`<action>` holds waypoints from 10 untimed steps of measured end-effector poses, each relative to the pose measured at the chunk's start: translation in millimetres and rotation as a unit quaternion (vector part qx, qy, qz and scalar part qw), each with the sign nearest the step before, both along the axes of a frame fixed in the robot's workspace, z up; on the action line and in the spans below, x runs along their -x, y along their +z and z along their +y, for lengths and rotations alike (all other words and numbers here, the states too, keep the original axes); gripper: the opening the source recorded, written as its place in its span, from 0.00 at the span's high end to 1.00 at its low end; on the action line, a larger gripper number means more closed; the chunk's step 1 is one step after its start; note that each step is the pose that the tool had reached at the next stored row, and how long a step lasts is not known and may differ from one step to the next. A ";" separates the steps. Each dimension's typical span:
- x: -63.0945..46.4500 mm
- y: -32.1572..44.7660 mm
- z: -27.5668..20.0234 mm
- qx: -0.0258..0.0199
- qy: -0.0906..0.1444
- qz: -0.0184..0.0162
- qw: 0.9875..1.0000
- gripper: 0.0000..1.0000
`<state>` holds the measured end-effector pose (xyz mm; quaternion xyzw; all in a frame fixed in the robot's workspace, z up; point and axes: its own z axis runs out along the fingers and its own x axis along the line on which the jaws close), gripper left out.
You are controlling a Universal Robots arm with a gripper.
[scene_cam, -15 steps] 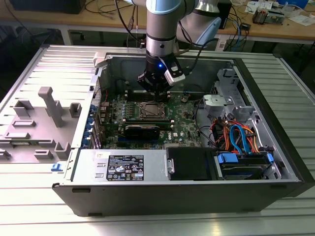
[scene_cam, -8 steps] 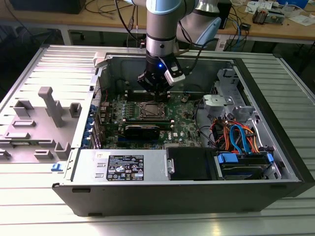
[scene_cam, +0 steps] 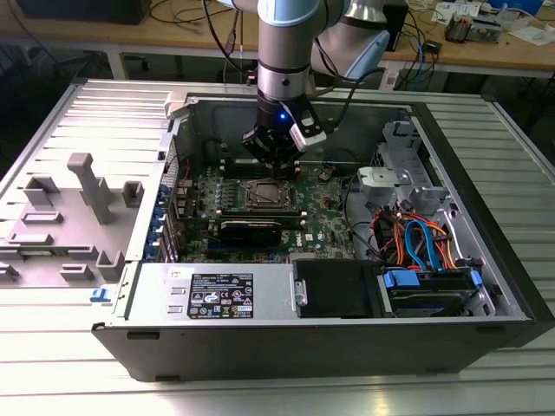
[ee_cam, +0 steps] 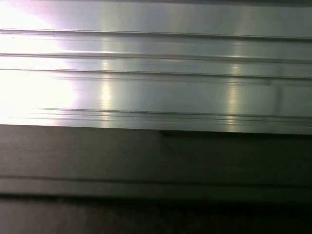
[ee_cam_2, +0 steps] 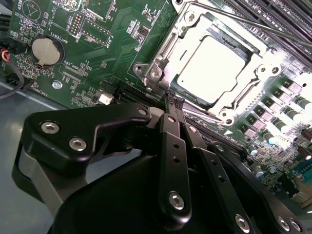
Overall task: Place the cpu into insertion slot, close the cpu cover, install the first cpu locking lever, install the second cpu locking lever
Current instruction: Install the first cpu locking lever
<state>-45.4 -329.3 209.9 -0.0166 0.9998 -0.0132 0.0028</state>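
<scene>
Silver cpu (ee_cam_2: 210,68) seated under cpu cover (ee_cam_2: 253,73); gripper (ee_cam_2: 171,101) clenched, empty.

Silver-grey arm tube with pale blue joint caps and a small blue light near the wrist, ending in a black hand (ee_cam_2: 171,100) of flat linked bars fastened with shiny round-headed screws.

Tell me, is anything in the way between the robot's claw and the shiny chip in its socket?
Nothing visible is. In the second wrist view the gripper sits pinched shut right at the edge of the cpu cover, which lies flat around the cpu.
</scene>
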 end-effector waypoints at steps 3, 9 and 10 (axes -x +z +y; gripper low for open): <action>-0.7 -1.2 0.0 0.000 0.000 0.000 1.000 0.89; -1.3 -3.8 0.0 0.000 0.000 0.000 1.000 0.89; -1.4 -3.8 0.0 0.000 0.000 0.000 1.000 0.89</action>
